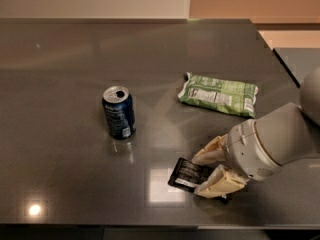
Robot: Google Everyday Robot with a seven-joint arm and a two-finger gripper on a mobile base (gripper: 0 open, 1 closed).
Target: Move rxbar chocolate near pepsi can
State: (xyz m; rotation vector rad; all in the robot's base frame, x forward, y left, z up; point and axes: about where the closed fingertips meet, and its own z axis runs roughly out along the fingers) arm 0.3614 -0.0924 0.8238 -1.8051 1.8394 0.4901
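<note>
The rxbar chocolate (184, 172), a flat black wrapper with white print, lies on the dark table near the front edge. My gripper (201, 176) comes in from the right, and its two cream fingers (210, 153) are closing around the bar's right end, one on each long side. The bar still rests on the table. The pepsi can (119, 112), dark blue with a silver open top, stands upright to the left of and behind the bar, about a can's height away from it.
A green-and-white crinkled snack bag (219, 94) lies behind the gripper at the right. The table's front edge (150, 225) runs just below the bar, and its right edge (280, 59) is close to the arm.
</note>
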